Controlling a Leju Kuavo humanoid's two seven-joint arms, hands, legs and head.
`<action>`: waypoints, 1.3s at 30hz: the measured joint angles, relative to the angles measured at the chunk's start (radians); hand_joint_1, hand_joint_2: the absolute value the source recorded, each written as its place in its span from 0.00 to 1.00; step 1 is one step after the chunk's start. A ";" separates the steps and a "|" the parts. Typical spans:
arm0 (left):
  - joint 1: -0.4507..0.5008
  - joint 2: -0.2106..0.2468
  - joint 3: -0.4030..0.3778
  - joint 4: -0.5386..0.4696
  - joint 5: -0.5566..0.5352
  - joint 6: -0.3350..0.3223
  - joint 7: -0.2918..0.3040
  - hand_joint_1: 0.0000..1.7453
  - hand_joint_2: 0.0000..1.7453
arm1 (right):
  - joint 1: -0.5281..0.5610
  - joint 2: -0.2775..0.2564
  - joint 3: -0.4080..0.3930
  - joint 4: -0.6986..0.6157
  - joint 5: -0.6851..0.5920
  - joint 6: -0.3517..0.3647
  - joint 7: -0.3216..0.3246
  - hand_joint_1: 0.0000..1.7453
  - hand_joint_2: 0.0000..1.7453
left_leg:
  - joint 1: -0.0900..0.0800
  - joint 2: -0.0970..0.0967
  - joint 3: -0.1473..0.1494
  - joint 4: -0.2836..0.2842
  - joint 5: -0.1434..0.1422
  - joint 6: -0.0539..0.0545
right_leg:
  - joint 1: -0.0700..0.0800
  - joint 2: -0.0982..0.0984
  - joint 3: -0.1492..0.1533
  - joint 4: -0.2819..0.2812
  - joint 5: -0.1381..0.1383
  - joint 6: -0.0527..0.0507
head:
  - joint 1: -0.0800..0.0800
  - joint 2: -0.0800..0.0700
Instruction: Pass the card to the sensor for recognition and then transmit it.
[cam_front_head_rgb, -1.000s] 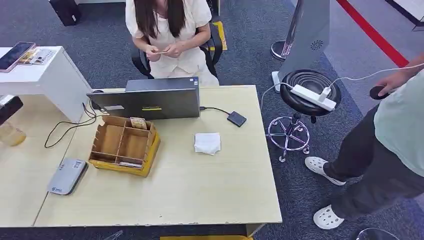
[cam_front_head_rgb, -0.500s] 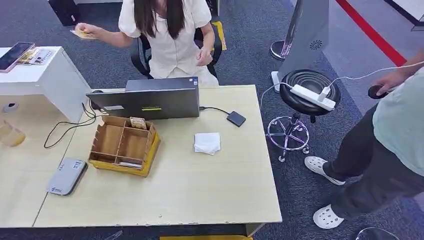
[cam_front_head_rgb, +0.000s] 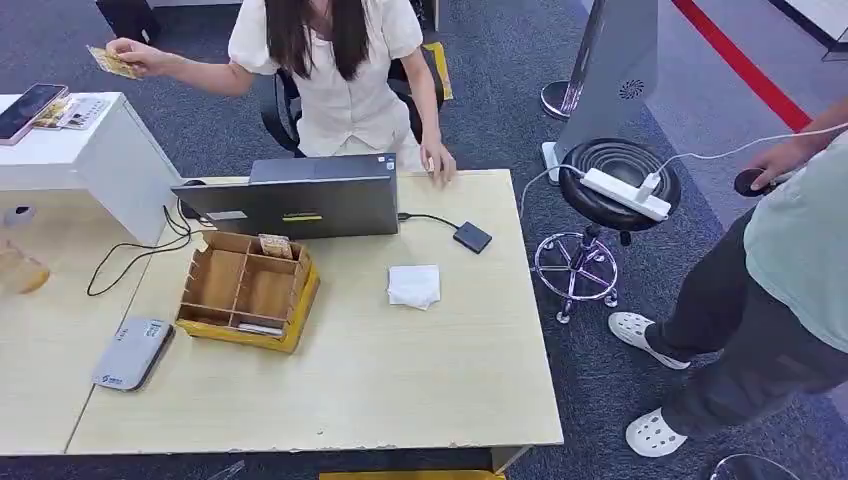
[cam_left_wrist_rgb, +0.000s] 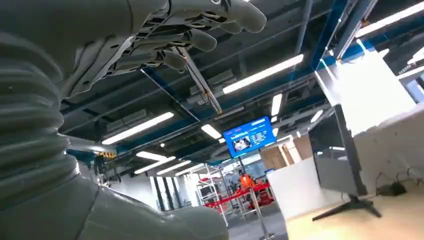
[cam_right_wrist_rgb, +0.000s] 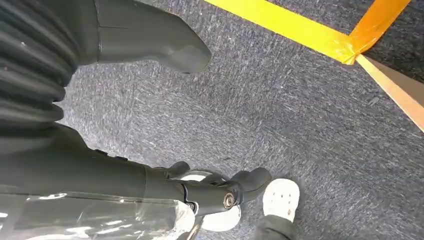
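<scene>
A seated person behind the laptop (cam_front_head_rgb: 300, 200) holds a small yellowish card (cam_front_head_rgb: 112, 62) out at arm's length, above the white side table (cam_front_head_rgb: 95, 150). A small black reader (cam_front_head_rgb: 473, 237) lies on the desk, wired to the laptop. A flat grey device (cam_front_head_rgb: 132, 352) lies near the desk's left front. In the left wrist view my left hand (cam_left_wrist_rgb: 170, 35) is raised against the ceiling, fingers spread, holding nothing. My right hand (cam_right_wrist_rgb: 190, 187) hangs over the carpet, thumb (cam_right_wrist_rgb: 170, 50) apart from the dark fingers, holding nothing.
A wooden divided box (cam_front_head_rgb: 248, 290) and a white folded cloth (cam_front_head_rgb: 415, 286) sit mid-desk (cam_front_head_rgb: 400, 400). A blurred amber thing (cam_front_head_rgb: 18, 270) shows at the left edge. A stool (cam_front_head_rgb: 615, 185) with a power strip and a standing person (cam_front_head_rgb: 780, 290) are to the right.
The seated person has swung the card from in front of the chest out over the side table, and the other hand has dropped to the desk's far edge. A dark shape at the left edge has gone.
</scene>
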 joint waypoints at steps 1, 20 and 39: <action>0.015 -0.015 0.026 -0.017 -0.015 -0.008 -0.002 0.00 1.00 | 0.000 0.001 -0.002 0.000 0.001 0.000 0.002 0.00 1.00 | 0.000 -0.001 0.000 0.000 0.000 0.000 | 0.000 0.000 0.000 0.000 0.000 0.000 | 0.000 0.000; 0.271 -0.245 0.283 -0.104 -0.228 -0.052 0.101 0.00 1.00 | 0.002 0.013 -0.040 0.001 0.001 -0.009 0.021 0.00 1.00 | 0.000 -0.003 -0.001 0.000 -0.001 0.001 | 0.000 -0.004 0.001 0.000 -0.002 0.000 | 0.000 0.000; 0.400 -0.305 -0.095 -0.158 -0.231 -0.176 0.384 0.00 1.00 | 0.004 0.030 -0.064 0.000 -0.005 -0.010 0.036 0.00 1.00 | 0.000 -0.007 0.000 0.000 -0.001 0.001 | 0.000 -0.009 0.004 -0.001 -0.002 0.000 | 0.001 0.000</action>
